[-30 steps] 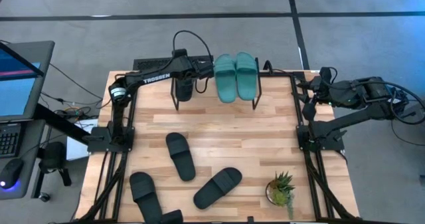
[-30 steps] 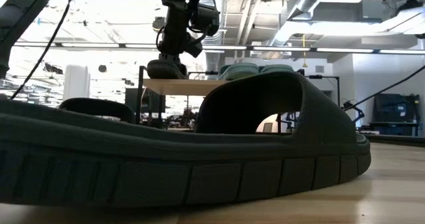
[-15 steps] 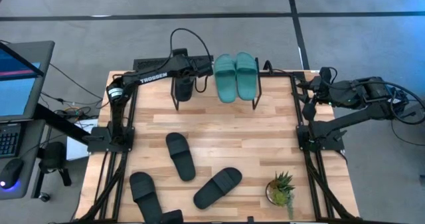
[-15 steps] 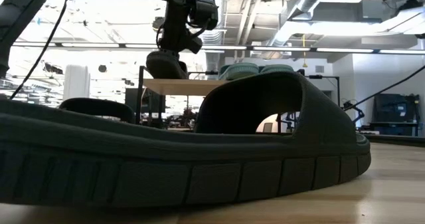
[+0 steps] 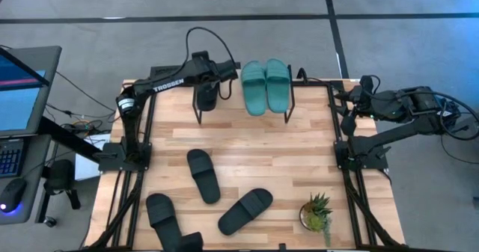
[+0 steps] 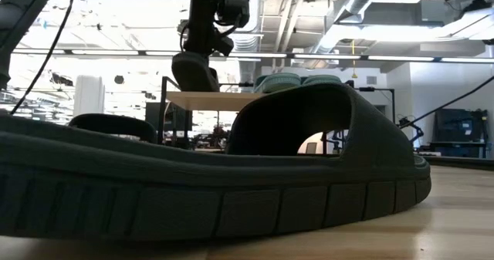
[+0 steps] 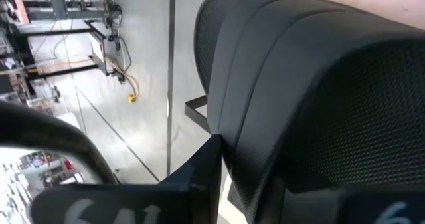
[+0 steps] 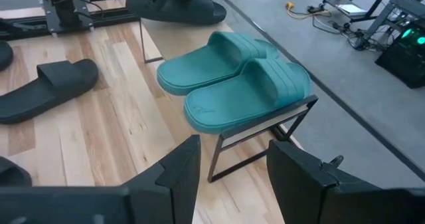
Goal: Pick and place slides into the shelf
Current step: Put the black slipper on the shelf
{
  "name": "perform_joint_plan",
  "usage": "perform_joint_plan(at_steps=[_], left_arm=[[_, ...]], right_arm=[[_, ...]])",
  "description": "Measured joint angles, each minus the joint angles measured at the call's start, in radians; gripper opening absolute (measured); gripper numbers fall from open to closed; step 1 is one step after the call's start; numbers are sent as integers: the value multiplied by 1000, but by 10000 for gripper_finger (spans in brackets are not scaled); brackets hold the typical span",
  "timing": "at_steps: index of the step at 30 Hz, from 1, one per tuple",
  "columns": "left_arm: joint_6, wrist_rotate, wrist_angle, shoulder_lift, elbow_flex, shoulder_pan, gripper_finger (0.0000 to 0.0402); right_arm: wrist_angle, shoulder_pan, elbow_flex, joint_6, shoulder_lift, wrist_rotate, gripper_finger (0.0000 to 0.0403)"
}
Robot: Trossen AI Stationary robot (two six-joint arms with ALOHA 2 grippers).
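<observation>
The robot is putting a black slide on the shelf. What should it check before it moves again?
1. Left gripper shut on the black slide: ok, the left wrist view shows it pinched.
2. Slide lying flat on the shelf: not ok, the low view shows it tilted.
3. Room beside the teal slides: ok, bare board shows there.
4. Right gripper out of the way: ok, open at the table's right edge.
5. Slides left on the table: not ok, three black ones remain.

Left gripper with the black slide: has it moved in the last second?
Yes. The left gripper lifted the black slide off the shelf top, tilting it.
</observation>
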Motion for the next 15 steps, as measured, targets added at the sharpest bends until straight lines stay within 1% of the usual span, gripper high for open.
perform_joint_plan(at_steps=[8, 15], left_arm=[[-16, -40, 18, 0, 0, 20, 49], [19, 39, 22, 0, 0, 21, 49]], right_arm=[[0, 0, 0, 23, 0, -4, 161], [0, 0, 0, 22, 0, -4, 161]])
